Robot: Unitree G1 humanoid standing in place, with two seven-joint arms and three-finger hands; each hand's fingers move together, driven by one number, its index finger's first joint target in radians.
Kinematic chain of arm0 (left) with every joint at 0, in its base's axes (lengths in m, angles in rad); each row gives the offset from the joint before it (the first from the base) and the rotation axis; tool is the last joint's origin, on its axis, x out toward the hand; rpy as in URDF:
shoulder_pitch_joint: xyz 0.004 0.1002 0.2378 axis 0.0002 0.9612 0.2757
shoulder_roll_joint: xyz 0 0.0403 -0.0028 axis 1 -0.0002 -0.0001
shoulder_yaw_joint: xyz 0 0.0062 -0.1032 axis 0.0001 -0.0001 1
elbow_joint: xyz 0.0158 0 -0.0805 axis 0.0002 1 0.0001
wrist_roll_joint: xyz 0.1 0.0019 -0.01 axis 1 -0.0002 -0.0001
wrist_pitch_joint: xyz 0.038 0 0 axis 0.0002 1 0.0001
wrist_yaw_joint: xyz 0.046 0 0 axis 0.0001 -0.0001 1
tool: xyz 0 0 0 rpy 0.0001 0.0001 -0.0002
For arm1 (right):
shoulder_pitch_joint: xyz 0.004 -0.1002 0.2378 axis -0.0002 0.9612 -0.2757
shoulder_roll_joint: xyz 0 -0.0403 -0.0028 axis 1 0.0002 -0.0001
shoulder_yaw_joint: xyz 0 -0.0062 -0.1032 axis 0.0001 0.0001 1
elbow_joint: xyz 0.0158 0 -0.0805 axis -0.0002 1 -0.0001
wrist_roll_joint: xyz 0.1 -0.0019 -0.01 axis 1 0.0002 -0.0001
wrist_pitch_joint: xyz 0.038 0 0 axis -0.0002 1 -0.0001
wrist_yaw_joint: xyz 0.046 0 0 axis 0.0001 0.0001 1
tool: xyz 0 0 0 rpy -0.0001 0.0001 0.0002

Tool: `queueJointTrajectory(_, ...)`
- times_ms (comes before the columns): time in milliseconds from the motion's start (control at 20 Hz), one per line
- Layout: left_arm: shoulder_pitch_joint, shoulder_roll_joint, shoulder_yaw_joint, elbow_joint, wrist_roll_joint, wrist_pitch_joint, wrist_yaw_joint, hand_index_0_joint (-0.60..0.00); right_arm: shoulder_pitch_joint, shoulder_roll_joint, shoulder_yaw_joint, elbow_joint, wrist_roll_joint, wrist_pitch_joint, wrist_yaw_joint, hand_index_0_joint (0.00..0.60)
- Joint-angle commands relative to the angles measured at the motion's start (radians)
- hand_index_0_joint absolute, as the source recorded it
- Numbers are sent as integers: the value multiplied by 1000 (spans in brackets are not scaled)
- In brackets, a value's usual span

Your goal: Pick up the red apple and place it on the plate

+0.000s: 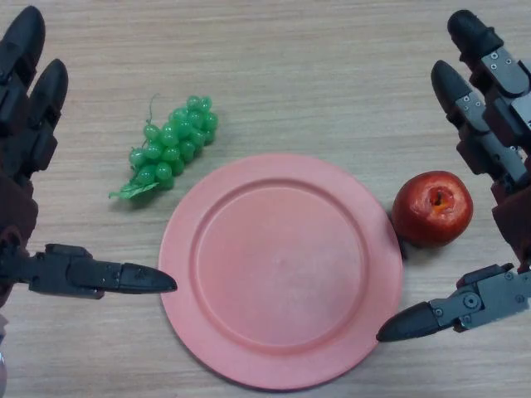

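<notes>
A red apple (432, 208) sits on the wooden table just off the right rim of a round pink plate (280, 269), stem dimple up. My right hand (498, 157) hovers to the right of the apple, open, fingers reaching past it at the top and thumb (440, 313) pointing left below it, near the plate's edge. It does not touch the apple. My left hand (25, 108) is open at the left edge, its thumb (108, 278) pointing toward the plate's left rim. The plate holds nothing.
A bunch of green grapes (170, 148) lies on the table up and to the left of the plate, between it and my left hand. Wooden tabletop (315, 75) stretches beyond.
</notes>
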Motion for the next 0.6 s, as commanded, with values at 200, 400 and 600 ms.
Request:
queueJointTrajectory(200, -16, 32, 54, -52, 16, -99, -11, 0, -44, -15, -24, -57, 38, -58, -35, 0)
queueJointTrajectory(400, -12, 30, 51, -53, 1, -99, -4, 0, -50, -18, -30, -68, 32, -31, -31, 0)
queueJointTrajectory(600, 0, 20, 38, -6, 10, -171, -4, 0, -58, -36, -105, -41, 106, -52, 27, 0)
